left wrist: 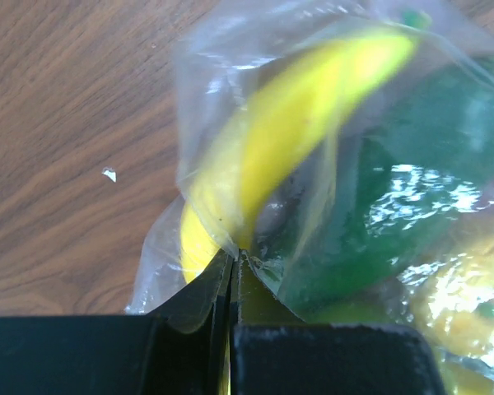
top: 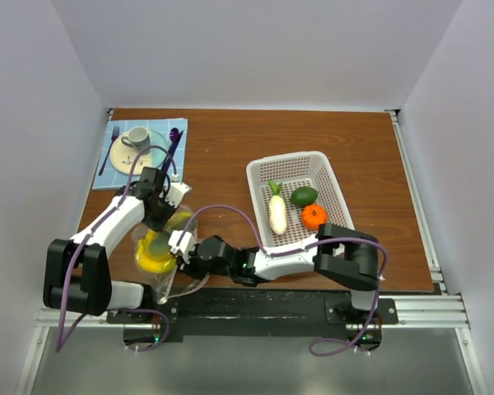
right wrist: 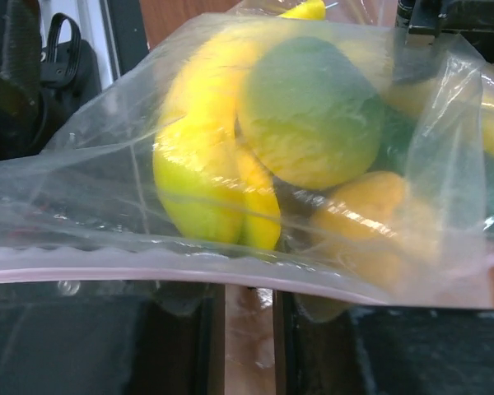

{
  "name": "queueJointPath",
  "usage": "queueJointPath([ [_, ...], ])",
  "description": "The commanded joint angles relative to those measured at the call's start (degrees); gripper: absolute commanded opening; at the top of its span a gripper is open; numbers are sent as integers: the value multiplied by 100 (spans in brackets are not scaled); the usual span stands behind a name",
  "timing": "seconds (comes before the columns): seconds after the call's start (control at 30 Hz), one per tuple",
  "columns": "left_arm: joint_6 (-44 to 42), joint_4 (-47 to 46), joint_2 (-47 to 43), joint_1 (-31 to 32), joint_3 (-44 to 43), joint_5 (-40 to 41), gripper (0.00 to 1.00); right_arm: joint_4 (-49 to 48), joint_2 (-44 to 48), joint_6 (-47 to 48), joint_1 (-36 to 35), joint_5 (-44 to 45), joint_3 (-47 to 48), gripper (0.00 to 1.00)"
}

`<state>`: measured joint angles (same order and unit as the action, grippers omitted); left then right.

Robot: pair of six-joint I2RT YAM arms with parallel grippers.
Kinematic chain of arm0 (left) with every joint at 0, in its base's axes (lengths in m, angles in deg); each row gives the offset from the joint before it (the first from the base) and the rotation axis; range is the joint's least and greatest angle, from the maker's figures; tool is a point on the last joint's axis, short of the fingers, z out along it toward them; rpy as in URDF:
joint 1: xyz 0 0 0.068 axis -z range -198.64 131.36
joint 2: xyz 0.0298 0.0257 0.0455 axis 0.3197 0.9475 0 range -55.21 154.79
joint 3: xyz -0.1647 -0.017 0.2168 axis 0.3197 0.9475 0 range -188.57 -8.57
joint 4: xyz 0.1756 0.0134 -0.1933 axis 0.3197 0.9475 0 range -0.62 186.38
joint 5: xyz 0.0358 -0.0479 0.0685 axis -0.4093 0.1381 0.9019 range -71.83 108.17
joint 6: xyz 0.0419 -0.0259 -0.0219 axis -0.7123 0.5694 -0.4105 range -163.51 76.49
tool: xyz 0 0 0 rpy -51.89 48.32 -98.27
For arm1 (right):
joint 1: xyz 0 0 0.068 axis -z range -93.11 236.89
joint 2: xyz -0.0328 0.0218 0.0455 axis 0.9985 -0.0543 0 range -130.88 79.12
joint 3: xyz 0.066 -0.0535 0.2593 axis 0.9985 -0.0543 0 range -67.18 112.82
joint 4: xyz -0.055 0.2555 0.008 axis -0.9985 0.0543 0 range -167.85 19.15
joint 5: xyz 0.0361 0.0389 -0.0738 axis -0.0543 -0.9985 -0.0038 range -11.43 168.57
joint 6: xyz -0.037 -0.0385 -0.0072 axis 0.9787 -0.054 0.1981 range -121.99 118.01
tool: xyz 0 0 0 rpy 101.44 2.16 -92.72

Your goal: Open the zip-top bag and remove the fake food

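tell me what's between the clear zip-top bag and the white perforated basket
The right arm and its purple cable cross the wooden table between the clear zip-top bag and the white perforated basket; the top view shows it.

Showing yellow banana [right wrist: 193, 156] and yellow-green fruit [right wrist: 309, 115] through clear zip-top bag [right wrist: 82, 206], edging its mouth in pink. Setting orange [top: 314, 216], white oblong piece [top: 277, 216], dark green avocado [top: 304, 196] against white perforated basket [top: 255, 169], over brown wood-grain worktop [top: 222, 152].

Wooden table [top: 222, 156], white basket [top: 284, 158], blue mat [top: 107, 179]
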<state>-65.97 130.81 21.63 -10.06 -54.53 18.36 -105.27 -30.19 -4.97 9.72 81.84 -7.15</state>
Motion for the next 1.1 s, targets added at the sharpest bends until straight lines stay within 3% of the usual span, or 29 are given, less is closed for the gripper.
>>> queueJointPath([
  [0.0,57,-231,182,21,174,315,0,-212,613,0,44,271,-167,0],
  [0.27,-136,-539,419,-58,8,860,0,70,1728,-229,44,341,-1238,0],
  [0.5,-233,-601,595,-269,-177,790,0,719,3449,-449,35,684,-2231,0],
  [0.83,-356,-733,490,-427,69,650,0,2565,5165,-256,44,965,-2145,0],
  [1.07,-373,-698,429,-436,87,579,0,3672,6439,157,52,1878,-1784,0],
])
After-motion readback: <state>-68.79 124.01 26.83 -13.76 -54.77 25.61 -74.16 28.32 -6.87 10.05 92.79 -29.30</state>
